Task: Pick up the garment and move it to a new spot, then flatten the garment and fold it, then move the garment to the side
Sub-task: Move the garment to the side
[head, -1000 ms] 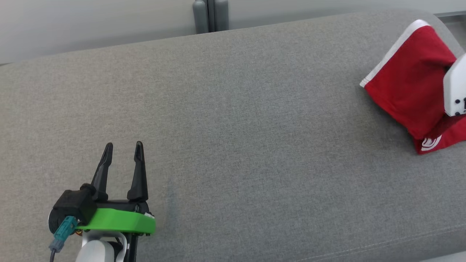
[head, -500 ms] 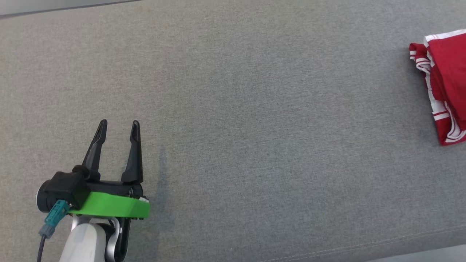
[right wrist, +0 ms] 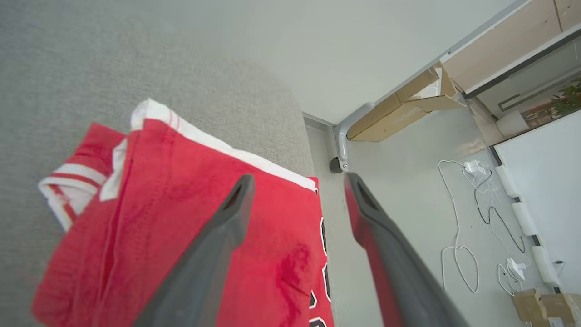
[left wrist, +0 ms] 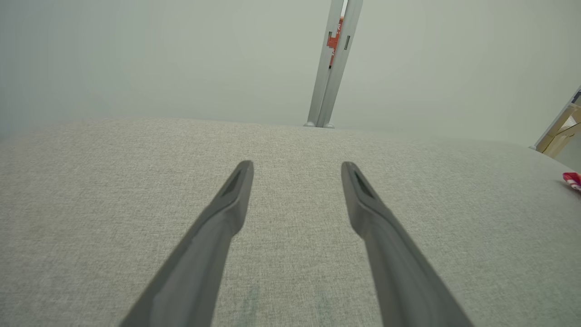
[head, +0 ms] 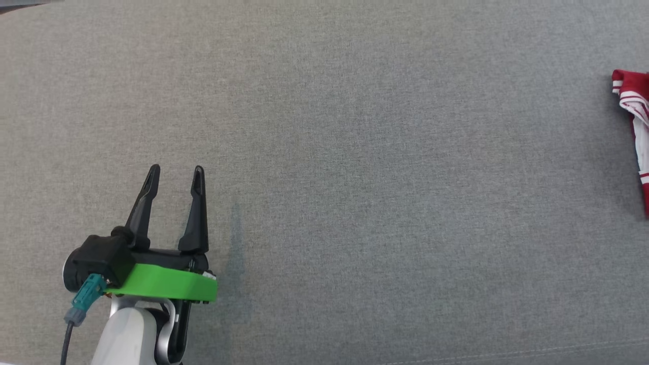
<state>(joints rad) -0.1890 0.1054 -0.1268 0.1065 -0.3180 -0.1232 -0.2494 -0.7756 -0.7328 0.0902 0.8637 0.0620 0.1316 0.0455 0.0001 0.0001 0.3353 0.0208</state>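
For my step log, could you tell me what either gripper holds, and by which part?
Nothing is held: left gripper and right gripper stand open, the garment lying free.

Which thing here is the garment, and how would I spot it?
Follow the broad grey upholstered surface to its end on the robot's right. There lies the garment, a red jersey; its white-striped trim and bright red stand out from the plain grey cloth around it.

I see left hand (head: 176, 171): two long black fingers (head: 195, 223) | green collar (head: 162, 288) | teal plug (head: 87, 299), dark cable (head: 65, 347) | white forearm (head: 125, 338)
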